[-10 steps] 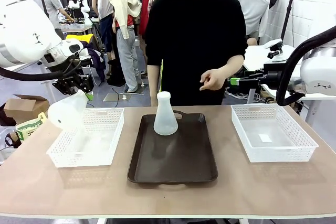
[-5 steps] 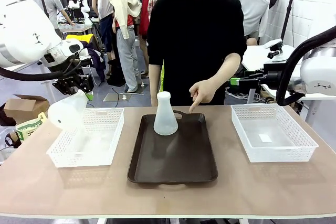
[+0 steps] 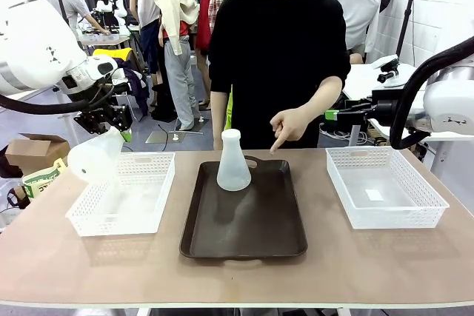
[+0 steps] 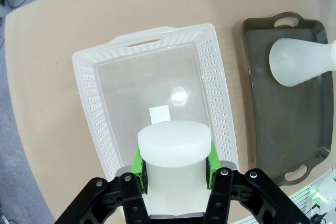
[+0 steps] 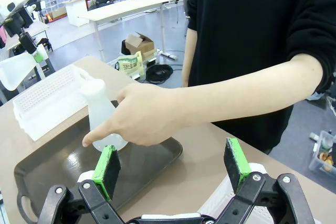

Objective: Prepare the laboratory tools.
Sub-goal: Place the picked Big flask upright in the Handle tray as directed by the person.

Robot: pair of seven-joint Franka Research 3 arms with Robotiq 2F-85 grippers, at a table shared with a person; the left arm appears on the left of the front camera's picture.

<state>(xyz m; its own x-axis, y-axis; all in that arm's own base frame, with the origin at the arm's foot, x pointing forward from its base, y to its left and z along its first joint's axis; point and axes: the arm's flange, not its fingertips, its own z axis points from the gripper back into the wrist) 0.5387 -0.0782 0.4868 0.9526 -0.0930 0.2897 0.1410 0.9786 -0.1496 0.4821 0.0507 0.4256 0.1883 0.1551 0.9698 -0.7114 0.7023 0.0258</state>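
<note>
One flask (image 3: 95, 159) hangs in the air above the left basket (image 3: 152, 209), tipped so its wide base faces outward, with the left gripper (image 4: 176, 169) clamped on its neck; from the wrist you look down past the flask's round top straight into the basket's bare floor. The second flask (image 3: 233, 162) stands upright at the far end of the brown tray (image 3: 244, 234), untouched. The person's hand (image 3: 287, 125) reaches over the tray's far edge, forefinger pointing down just beside that flask.

To my eye the first flask is mid-transfer, and the person is marking out the tray as its place or the other flask as the next item. Which one I cannot tell.

The right gripper (image 5: 173, 169) waits at the far right, pads spread wide and holding nothing, looking toward the hand and the tray. The next move calls for carrying the held flask steadily and setting it down on its base.
</note>
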